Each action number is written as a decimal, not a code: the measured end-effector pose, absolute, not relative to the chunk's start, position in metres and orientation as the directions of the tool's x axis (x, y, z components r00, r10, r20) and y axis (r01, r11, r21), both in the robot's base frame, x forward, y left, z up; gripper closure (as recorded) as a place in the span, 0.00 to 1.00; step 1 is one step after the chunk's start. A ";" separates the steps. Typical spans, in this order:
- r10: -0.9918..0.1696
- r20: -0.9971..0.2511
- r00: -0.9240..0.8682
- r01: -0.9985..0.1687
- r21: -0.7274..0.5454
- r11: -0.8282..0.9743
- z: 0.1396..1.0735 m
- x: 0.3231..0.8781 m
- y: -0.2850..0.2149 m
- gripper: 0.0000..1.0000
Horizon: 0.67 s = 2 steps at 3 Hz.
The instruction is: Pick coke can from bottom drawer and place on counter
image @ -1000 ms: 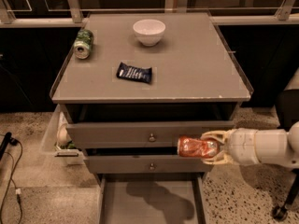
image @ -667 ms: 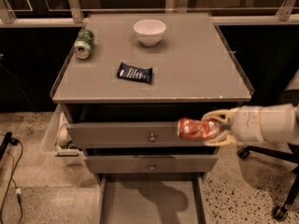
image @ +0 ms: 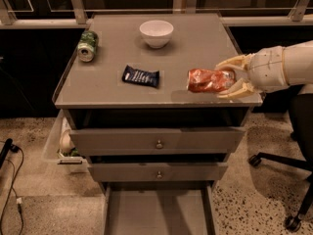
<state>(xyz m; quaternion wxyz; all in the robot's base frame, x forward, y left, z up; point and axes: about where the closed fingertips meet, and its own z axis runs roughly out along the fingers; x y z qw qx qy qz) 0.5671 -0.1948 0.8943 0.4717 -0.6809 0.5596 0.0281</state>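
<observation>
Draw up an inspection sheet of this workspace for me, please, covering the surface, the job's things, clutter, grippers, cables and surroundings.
Surface: counter, grey and flat, with pale worn edges.
Job's things: coke can held sideways over the counter's front right part; contact with the top cannot be told. Bottom drawer pulled open, nothing seen in its visible part.
Clutter: green can on its side at back left; white bowl upright at back centre; dark snack packet lying flat near the middle.
Grippers: pincer shut on the coke can, reaching in from the right.
Cables: dark cable on the floor at left.
Surroundings: chair base at right; clear bin left of the cabinet.
</observation>
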 end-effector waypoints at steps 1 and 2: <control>-0.735 -0.566 0.372 -0.788 -0.611 0.071 0.894 0.567 -0.195 1.00; -0.726 -0.580 0.369 -0.759 -0.639 0.125 0.900 0.591 -0.203 1.00</control>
